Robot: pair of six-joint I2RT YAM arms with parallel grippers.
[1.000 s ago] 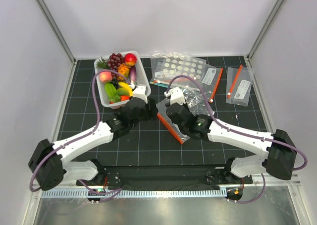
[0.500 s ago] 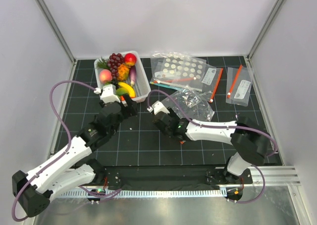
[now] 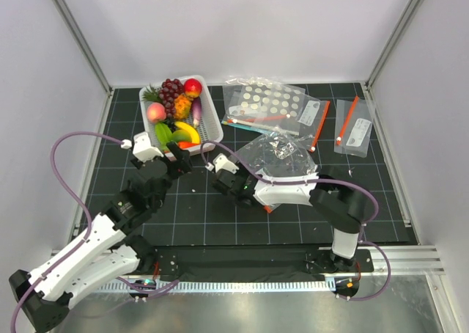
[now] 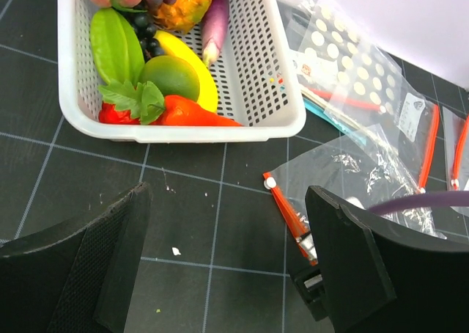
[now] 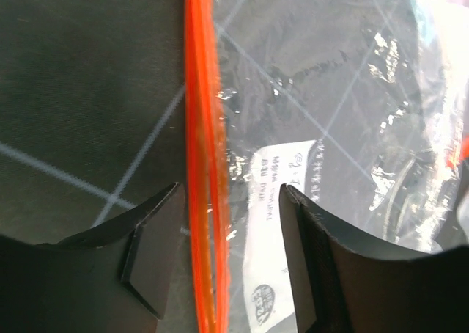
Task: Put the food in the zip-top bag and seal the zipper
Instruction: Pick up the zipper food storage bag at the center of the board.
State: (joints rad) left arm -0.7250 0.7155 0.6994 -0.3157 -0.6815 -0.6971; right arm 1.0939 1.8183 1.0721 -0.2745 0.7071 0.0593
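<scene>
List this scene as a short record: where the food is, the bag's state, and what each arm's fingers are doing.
food: in the white basket
zip-top bag: lying beside the basket, no food inside
zipper: running between the right fingers, not clamped
left fingers: open, empty, in front of the basket
right fingers: open, straddling the zipper

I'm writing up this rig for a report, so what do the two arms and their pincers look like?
Both the left arm and right arm have white shells with black joints. A purple cable loops along each. The left pincer and right pincer have matte black, wedge-shaped fingers; no markings show.
</scene>
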